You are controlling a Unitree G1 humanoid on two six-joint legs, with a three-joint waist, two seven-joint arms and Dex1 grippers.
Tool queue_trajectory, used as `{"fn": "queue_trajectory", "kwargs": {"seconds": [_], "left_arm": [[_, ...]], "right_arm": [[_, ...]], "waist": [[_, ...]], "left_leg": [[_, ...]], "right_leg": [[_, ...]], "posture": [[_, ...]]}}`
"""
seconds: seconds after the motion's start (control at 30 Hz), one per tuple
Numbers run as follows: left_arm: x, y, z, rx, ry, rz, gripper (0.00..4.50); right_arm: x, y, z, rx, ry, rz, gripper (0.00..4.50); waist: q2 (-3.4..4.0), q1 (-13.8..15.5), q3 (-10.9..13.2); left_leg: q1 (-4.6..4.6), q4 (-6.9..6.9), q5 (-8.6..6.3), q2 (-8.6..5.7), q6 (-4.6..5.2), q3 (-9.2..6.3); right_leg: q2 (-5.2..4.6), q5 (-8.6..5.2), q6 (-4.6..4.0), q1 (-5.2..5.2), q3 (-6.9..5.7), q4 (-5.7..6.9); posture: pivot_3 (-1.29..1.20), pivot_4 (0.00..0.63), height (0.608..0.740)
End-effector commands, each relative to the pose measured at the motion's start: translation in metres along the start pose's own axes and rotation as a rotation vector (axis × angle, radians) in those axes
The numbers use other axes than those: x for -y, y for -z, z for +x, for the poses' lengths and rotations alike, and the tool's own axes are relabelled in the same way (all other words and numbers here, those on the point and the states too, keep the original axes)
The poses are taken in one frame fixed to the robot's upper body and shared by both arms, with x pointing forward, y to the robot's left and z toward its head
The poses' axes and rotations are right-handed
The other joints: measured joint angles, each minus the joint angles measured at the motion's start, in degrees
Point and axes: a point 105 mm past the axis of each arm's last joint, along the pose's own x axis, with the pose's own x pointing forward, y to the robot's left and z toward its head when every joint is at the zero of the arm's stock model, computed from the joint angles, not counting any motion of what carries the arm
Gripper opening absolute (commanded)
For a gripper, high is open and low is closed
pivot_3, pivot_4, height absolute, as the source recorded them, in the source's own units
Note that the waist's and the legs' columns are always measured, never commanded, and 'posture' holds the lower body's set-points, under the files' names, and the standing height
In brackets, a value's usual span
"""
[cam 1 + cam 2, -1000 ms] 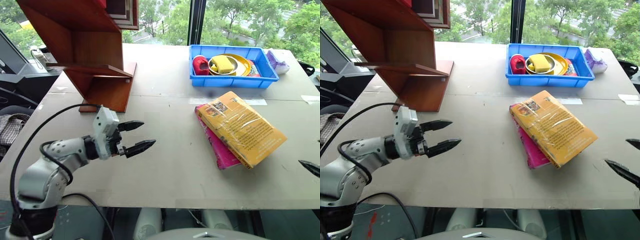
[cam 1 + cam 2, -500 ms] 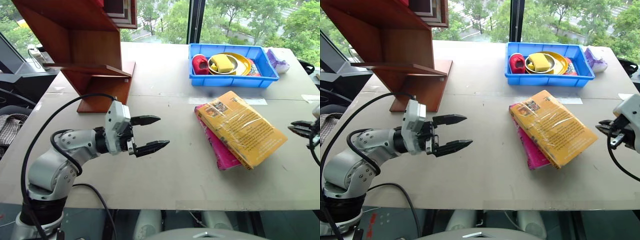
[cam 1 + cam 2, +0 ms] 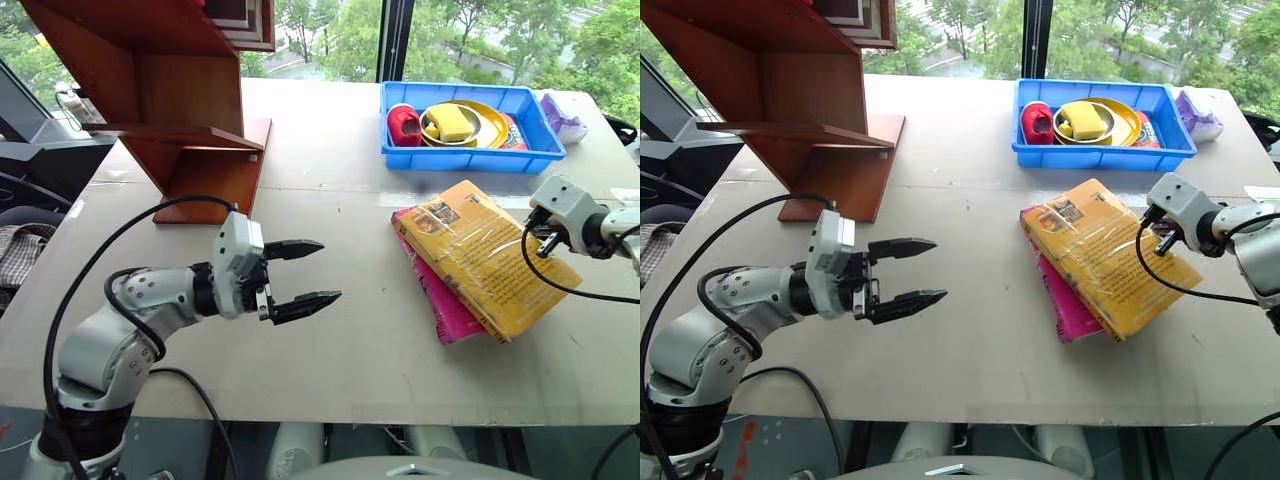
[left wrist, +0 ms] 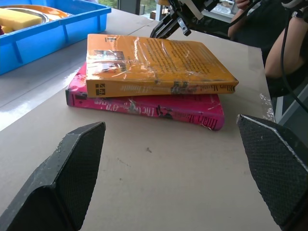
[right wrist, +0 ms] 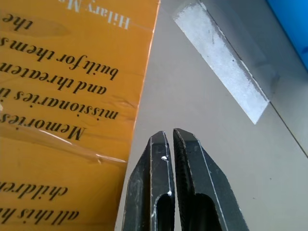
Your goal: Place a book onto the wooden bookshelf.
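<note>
The book (image 3: 485, 255), thick and yellow-orange in shiny wrap, lies on a pink book (image 3: 440, 305) on the table's right half. My right gripper (image 3: 540, 242) is shut with nothing in it. It hovers at the book's right edge, and in the right wrist view its fingertips (image 5: 161, 142) are over bare table just beside the cover (image 5: 67, 72). My left gripper (image 3: 330, 270) stands open at mid-table, pointing at the books from their left and well apart from them. The wooden bookshelf (image 3: 170, 100) stands at the back left.
A blue tray (image 3: 470, 162) with a yellow plate, a sponge and a red object sits behind the books. A strip of tape (image 5: 224, 62) is stuck on the table by the book. A person (image 4: 288, 53) sits beyond the table's right side.
My right arm has swung in from the right edge to the book's right side, and its fingers have gone from open to shut. The left gripper edged slightly toward the books, still open.
</note>
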Motion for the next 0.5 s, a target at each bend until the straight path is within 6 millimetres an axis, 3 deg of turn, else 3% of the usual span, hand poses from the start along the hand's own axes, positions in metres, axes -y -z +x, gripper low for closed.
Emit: {"fn": "queue_trajectory", "kwargs": {"seconds": [0.03,0.23,0.5], "left_arm": [[0.008,-0.010,-0.001,0.018,0.005,0.039,4.50],[0.010,-0.010,-0.002,0.018,-0.013,0.039,4.50],[0.012,-0.009,-0.004,0.015,-0.035,0.028,4.50]], "right_arm": [[-0.006,-0.006,0.000,0.026,-0.097,0.005,0.01],[-0.019,-0.017,0.010,0.082,-0.200,0.090,0.01],[-0.053,-0.026,0.023,0.111,-0.293,0.159,0.01]], "waist": [[0.00,0.0,0.0],[0.00,-0.2,0.0],[0.01,-0.2,0.0]], "left_leg": [[0.01,-0.01,0.00,0.01,0.00,-0.01],[0.04,0.04,0.00,0.00,0.00,0.01],[0.10,0.04,0.00,0.01,-0.01,0.01]], "right_leg": [[0.00,0.00,0.00,0.00,0.00,0.01],[0.01,0.01,0.00,0.02,0.01,0.08],[0.04,0.01,-0.01,0.02,0.03,0.18]], "posture": [[0.00,0.150,0.740],[0.00,0.150,0.740],[0.00,0.150,0.740]]}}
